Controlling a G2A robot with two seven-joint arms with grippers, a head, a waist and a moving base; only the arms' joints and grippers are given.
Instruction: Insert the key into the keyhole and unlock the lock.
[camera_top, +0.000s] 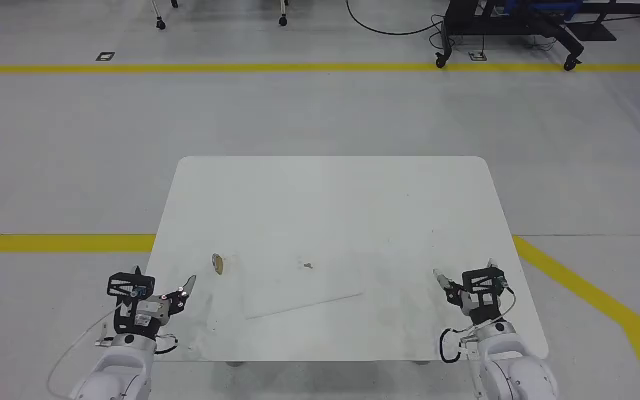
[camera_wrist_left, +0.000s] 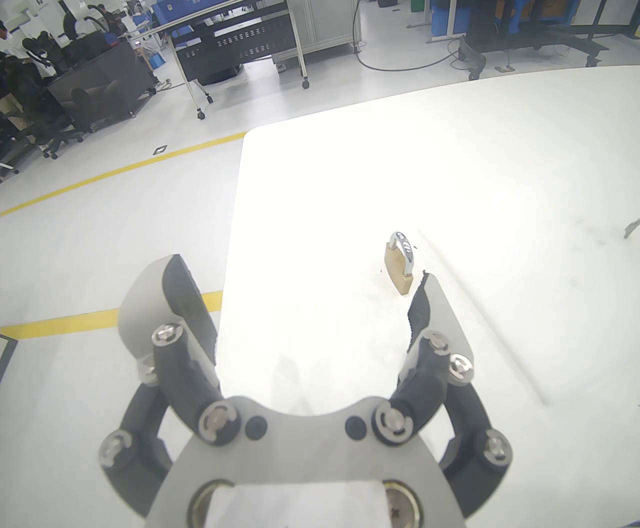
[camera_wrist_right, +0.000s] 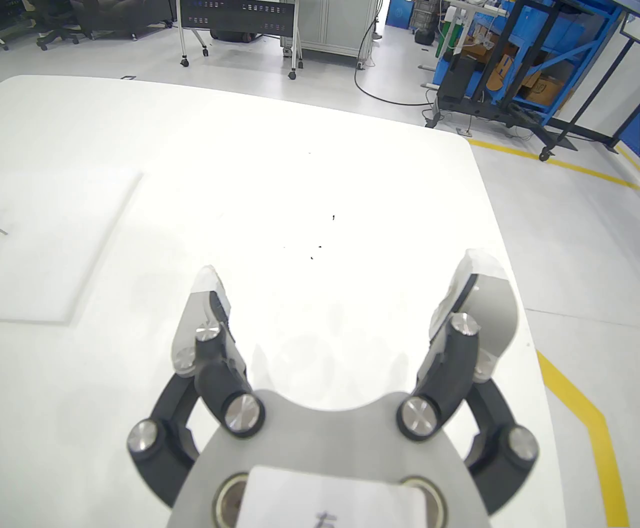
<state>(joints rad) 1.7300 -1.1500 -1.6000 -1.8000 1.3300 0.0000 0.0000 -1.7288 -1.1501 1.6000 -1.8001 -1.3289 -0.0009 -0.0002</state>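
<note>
A small brass padlock (camera_top: 217, 263) with a silver shackle lies on the white table (camera_top: 330, 200) near its front left part. In the left wrist view the padlock (camera_wrist_left: 400, 265) rests just past one fingertip of my left gripper (camera_wrist_left: 300, 270), which is open and holds nothing. The small metal key (camera_top: 307, 265) lies near the table's middle, to the right of the padlock, and shows as a sliver (camera_wrist_left: 632, 228) at the left wrist view's edge. My left gripper (camera_top: 163, 285) hovers at the front left corner. My right gripper (camera_top: 466, 275) sits at the front right, open (camera_wrist_right: 342, 265) and with nothing in it.
A thin white sheet (camera_wrist_right: 65, 240) lies flat on the table, its edge (camera_top: 305, 305) running in front of the key. A few dark specks (camera_wrist_right: 320, 247) mark the surface ahead of the right gripper. Yellow floor lines (camera_top: 80, 242) run past the table.
</note>
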